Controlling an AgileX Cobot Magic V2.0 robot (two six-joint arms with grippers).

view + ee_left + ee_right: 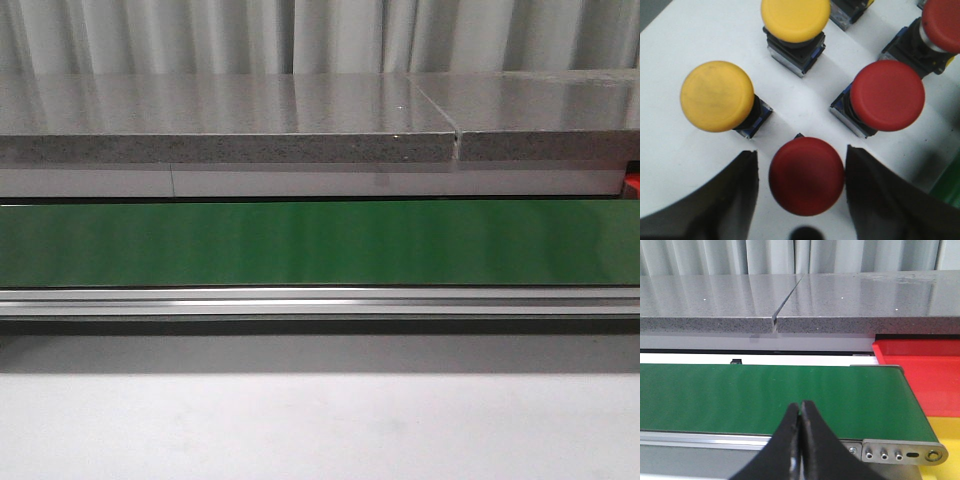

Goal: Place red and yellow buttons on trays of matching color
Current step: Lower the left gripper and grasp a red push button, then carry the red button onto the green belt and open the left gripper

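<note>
Between the 2 dark fingers (730, 195) of the left gripper (802, 192), low in the left wrist frame, sits a red button (806, 176) with a domed cap. The jaws are spread, 1 finger on each side of the cap, with a thin strip of white showing on either side, so nothing is clamped. Four more buttons stand on the white surface (670, 165) beyond it: a yellow button (717, 96) at the middle left, a second yellow button (795, 19) at the top centre, a second red button (887, 95) at the middle right, and a third red button (941, 24) cut off by the upper right corner. Each rests on a dark square base.

Seen from the right wrist, the right gripper (800, 440) at the bottom centre has its fingers pressed together with nothing between them. It hangs over the near edge of the green conveyor belt (765, 397). To the right of the belt's end lie a red tray (925, 375) and, below it in the frame, a yellow tray (947, 440), touching edge to edge; no button shows on the visible parts.

Across the front view, the belt (320, 245) runs the full width, with a grey stone counter (230, 125) behind it and pale curtains (320, 35) at the top. Neither gripper appears there.
</note>
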